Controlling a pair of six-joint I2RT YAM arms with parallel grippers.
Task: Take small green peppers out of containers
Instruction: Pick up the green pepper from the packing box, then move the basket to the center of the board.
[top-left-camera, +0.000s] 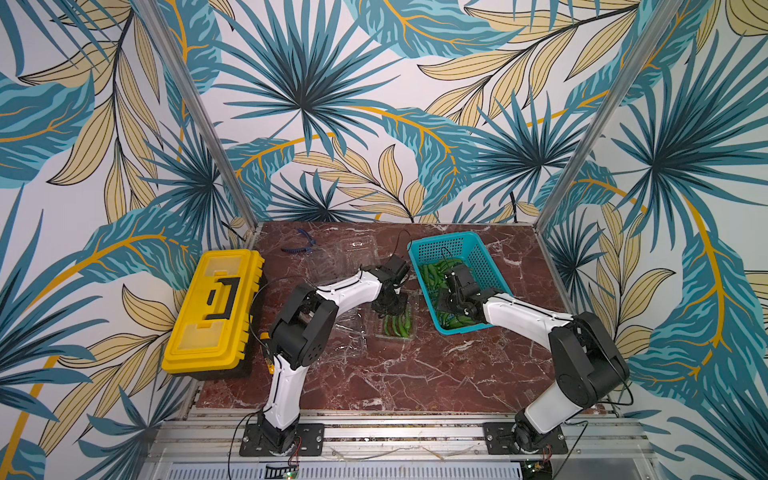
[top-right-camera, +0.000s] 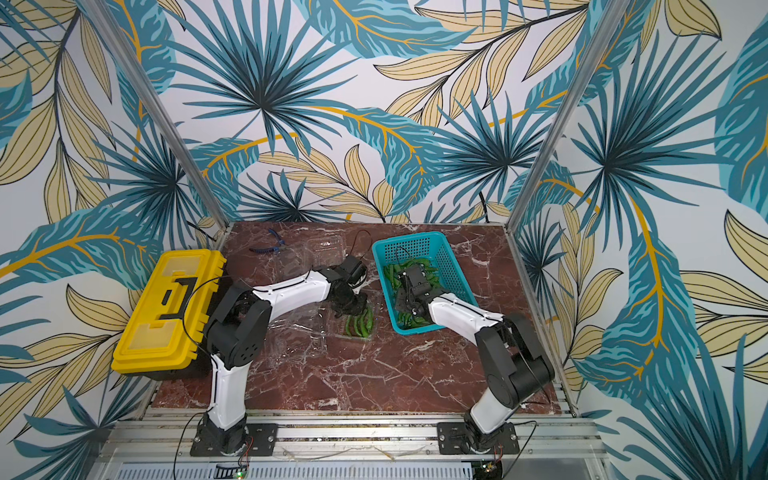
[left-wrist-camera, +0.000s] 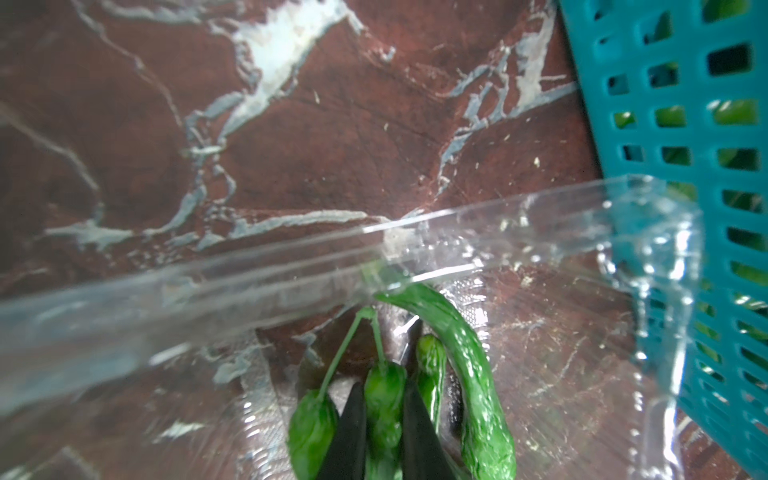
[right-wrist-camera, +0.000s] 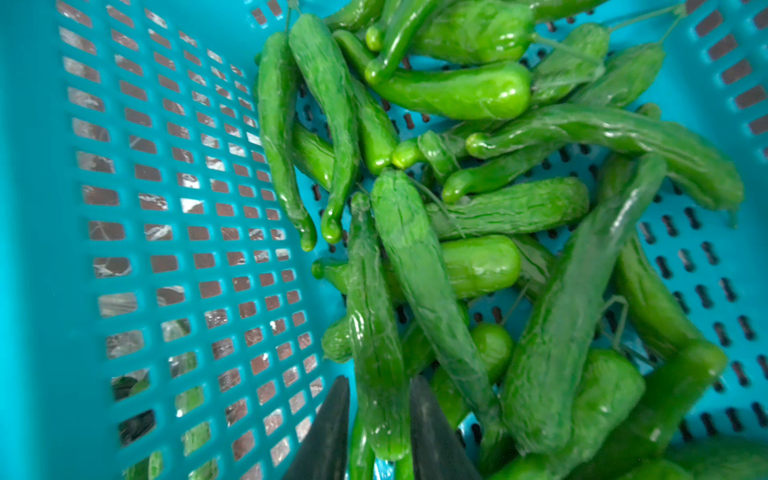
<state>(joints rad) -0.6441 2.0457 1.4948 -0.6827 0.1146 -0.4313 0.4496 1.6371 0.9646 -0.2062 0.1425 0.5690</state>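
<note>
Okay, peppers (top-left-camera: 397, 325) first: slim, glossy, bright green, slightly curved, with thin stems and wrinkled skin up close. In both top views a small bunch lies in the open clear box (top-left-camera: 395, 338) at frame centre. The box sits on the red marble table (top-left-camera: 415, 374), just left of the teal basket (top-left-camera: 440, 239). A bigger pile (top-left-camera: 432, 274) covers the basket floor.

Left wrist view: the left gripper (left-wrist-camera: 382, 386) is at bottom centre, down inside the clear box. Its two black fingers (left-wrist-camera: 353, 428) sit either side of a stemmed pepper (left-wrist-camera: 386, 411), touching both flanks and closed onto it. The stem runs up the frame toward the box's clear wall. One pepper lies just left of the fingers, and a short one and a long curved one lie just right. The basket wall fills the right edge.

Right wrist view: the right gripper (right-wrist-camera: 379, 380) is at bottom centre, inside the basket. Its fingers (right-wrist-camera: 328, 432) are open on either side of a long pepper (right-wrist-camera: 374, 311), which runs up the frame from between them, over the pile. The pile fills the centre and right, with bare basket wall on the left.

In the top views the left gripper covers the upper end of the box. The right wrist hides its own fingers there. Another clear box (top-left-camera: 356, 248) lies at upper centre of the table. The yellow toolbox (top-left-camera: 216, 307) is at left and the blue pliers (top-left-camera: 301, 245) are above it.
</note>
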